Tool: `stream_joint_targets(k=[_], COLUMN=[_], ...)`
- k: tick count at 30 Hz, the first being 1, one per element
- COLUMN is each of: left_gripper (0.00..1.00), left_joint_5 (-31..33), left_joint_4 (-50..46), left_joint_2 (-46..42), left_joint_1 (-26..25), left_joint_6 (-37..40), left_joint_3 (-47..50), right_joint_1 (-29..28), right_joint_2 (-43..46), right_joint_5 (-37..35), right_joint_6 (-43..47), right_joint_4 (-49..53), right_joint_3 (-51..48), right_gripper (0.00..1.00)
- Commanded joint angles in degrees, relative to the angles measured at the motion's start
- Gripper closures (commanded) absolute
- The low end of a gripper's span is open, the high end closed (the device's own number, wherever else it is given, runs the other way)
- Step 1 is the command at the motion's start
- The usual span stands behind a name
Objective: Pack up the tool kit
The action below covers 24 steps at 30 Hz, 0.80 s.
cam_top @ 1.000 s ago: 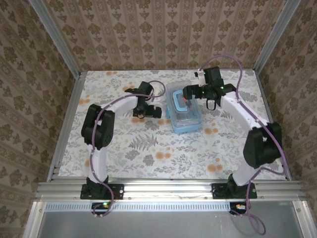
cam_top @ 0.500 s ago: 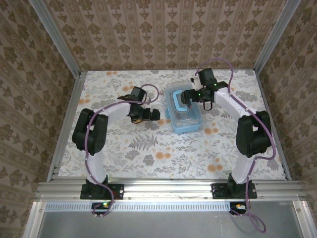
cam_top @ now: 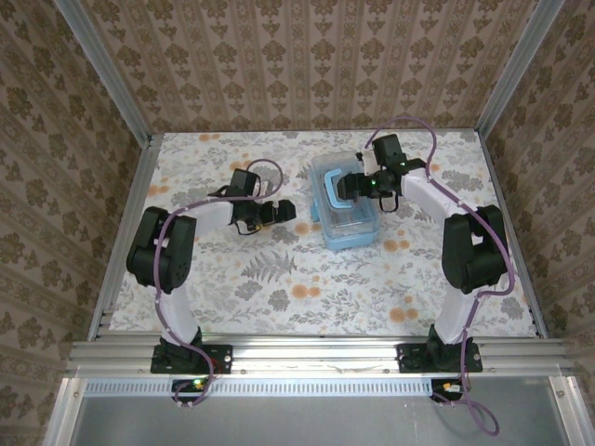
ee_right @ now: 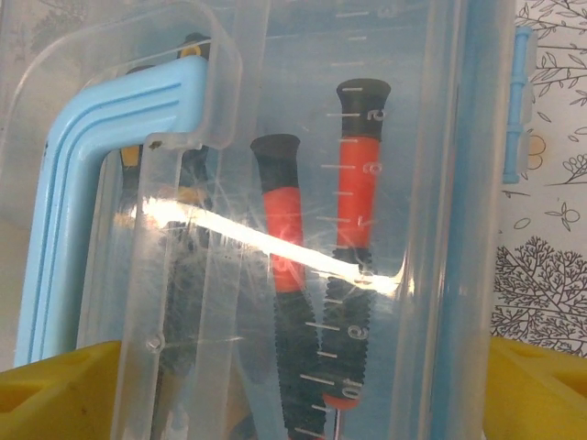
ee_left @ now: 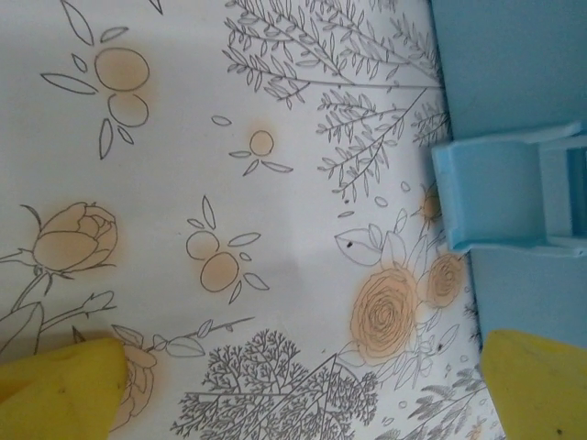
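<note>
Just off the middle of the floral worktop [cam_top: 279, 297], toward 1 o'clock: the tool kit's light-blue case [cam_top: 351, 228], long side running 12 to 6, clear lid on, darker blue handle [cam_top: 327, 200] along the 9 o'clock side.

Over the 12 o'clock half of the case, reaching in from 3 o'clock: the right pincer [cam_top: 342, 189]. Seen from its own wrist, spread wide, with yellow pads [ee_right: 541, 390] at 5 and 7 o'clock of the frame and the case between them. Cannot tell whether either pad touches the plastic.

Through the lid, near the frame's centre: two red-and-black screwdrivers [ee_right: 353, 229], side by side, butt ends toward 12 o'clock. At 9 o'clock of them, the ribbed blue handle again. Behind its mount, a dark tool [ee_right: 191, 55] with a touch of yellow at the top, half hidden and too blurred to name. At 2 o'clock, on the rim of the case, a small blue latch [ee_right: 518, 101], with floral print beyond it.

At 9 o'clock of the case, near but apart: the left pincer [cam_top: 284, 211], pointed toward 3 o'clock. Seen from its wrist, spread wide above bare floral print, yellow pads [ee_left: 55, 390] again at 5 and 7 o'clock. Down the 3 o'clock edge of that frame, the blue wall of the case, with a latch tab [ee_left: 500, 197] jutting out over the worktop.
</note>
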State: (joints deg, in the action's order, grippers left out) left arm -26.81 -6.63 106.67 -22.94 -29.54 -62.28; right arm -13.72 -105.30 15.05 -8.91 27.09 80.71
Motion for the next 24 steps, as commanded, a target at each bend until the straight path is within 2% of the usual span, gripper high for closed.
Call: stream_joint_targets(k=[1, 8, 10, 13, 18, 24], left_gripper=[0.0, 0.0, 0.0, 0.0, 0.0, 0.0], left_joint_5=[-5.9, -9.67, -9.67, -7.29, -2.39, 5.72], left_joint_4=[11.45, 30.11, 34.05, 29.97, 16.98, 6.06], left_joint_2=[0.23, 4.86, 5.38, 4.29, 0.27, -4.68], left_joint_1=[-0.31, -2.75, -2.84, -4.99, -5.06, -5.59], left_joint_6=[-5.6, -16.78, -17.3, -10.92, 1.47, 17.14], left_joint_3=[2.0, 3.84, 4.45, 3.97, 3.02, 4.8], right_joint_1=[-0.04, -0.09, -0.09, -0.15, -0.55, -0.89], right_joint_2=[0.26, 3.92, 4.3, 4.26, 3.39, 2.87], right_joint_5=[0.0, 0.45, 0.51, 0.53, 0.51, 0.4], right_joint_6=[-1.19, -2.77, -2.87, -2.95, -3.29, -3.22], right_joint_4=[1.21, 0.18, 0.4, 0.75, 1.37, 2.0], right_joint_3=[-1.21, -6.08, -6.66, -6.63, -5.35, -4.17], right_gripper=[0.11, 0.16, 0.16, 0.16, 0.16, 0.16])
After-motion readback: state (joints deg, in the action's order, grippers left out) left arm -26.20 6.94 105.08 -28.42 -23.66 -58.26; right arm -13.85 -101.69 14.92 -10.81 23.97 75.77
